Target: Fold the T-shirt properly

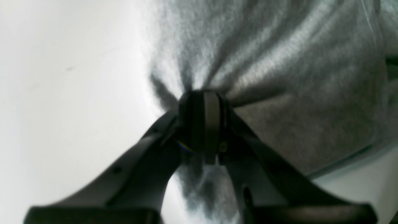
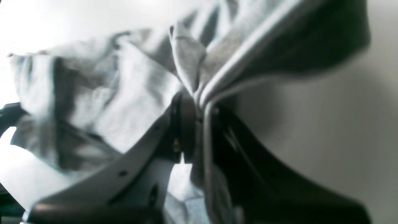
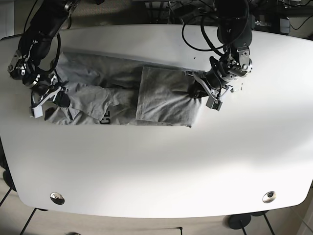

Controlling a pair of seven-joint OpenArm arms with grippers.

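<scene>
Both grippers are clamping cloth. Left gripper (image 1: 203, 93), black and two-fingered, is pinching a bunch of the grey cotton T-shirt (image 3: 122, 95) between closed fingertips; in the left wrist view creases are fanning outward from the pinch point and the fabric is lying against the glossy white rectangular table (image 3: 161, 161). In the base view this gripper (image 3: 198, 90) is sitting at the shirt's end nearest the table's right edge, where a panel of cloth is lying folded over the rest of the garment.

Right gripper (image 2: 199, 105), of the same black build, is squeezing a gathered fold of the shirt that includes a ribbed hem or seam edge; the cloth is rising from the closed fingertips in a crumpled, lifted mass, and its far part is too blurred to read. In the base view this gripper (image 3: 61, 98) is holding the shirt's opposite end, near the table's left edge, where the fabric is bunching up.

Between the two arms the shirt is stretching across the half of the table toward the far edge, lengthways from left to right, wrinkled on the left and flatter on the right. Some dark lettering is showing along its near edge, too small to read. Black cables (image 3: 205, 24) are looping above the far edge behind the left arm.
</scene>
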